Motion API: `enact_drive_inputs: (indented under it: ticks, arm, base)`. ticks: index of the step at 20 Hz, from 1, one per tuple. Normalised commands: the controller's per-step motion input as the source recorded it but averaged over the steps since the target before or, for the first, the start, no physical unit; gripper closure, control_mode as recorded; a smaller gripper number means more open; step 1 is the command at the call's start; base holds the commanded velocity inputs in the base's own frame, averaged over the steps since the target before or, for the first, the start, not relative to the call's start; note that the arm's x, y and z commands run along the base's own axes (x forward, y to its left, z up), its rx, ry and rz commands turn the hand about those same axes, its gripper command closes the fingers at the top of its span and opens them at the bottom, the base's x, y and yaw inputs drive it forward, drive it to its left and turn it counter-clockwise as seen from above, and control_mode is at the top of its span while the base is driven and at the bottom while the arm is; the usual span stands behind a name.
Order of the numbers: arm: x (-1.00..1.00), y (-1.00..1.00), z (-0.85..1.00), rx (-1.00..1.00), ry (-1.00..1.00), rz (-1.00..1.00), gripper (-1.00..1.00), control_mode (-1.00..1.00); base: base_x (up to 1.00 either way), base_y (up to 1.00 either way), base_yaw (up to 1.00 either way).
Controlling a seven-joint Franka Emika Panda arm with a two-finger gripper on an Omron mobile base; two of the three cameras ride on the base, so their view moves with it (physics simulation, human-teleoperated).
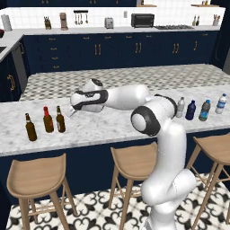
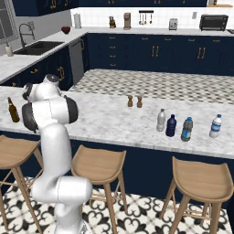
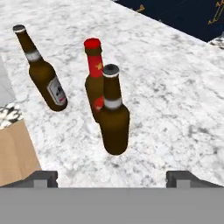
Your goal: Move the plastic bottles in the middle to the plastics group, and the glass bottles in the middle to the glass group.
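Note:
Three glass bottles stand upright together at the counter's left end. The slim dark brown beer bottle is nearest my gripper. Behind it stands the reddish bottle with a red cap, and further left a labelled dark brown bottle. My gripper hangs just right of them, open, holding nothing and clear of the nearest bottle. At the right end, the tall clear greyish bottle and the navy bottle stand beside the dark blue-capped bottle and the clear blue-capped bottle.
Two small wooden shakers stand mid-counter toward the far edge. Wooden stools line the marble counter's near side. My own arm reaches left across the counter, above its middle.

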Motion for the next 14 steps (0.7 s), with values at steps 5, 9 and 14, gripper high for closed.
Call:
enact_drive_inputs:
  ticks: [5, 9, 14]
  arm:
    - [-0.35, -1.00, 0.51, 0.08, 0.00, -0.22, -1.00, -1.00]
    - [-0.29, -0.92, 0.47, 0.01, 0.00, -0.29, -1.00, -1.00]
    - [-0.34, -0.86, 0.37, 0.00, 0.00, -0.41, -1.00, -1.00]
  base:
    - [0.00, 0.00, 0.00]
    - [0.00, 0.00, 0.00]
    - [0.00, 0.00, 0.00]
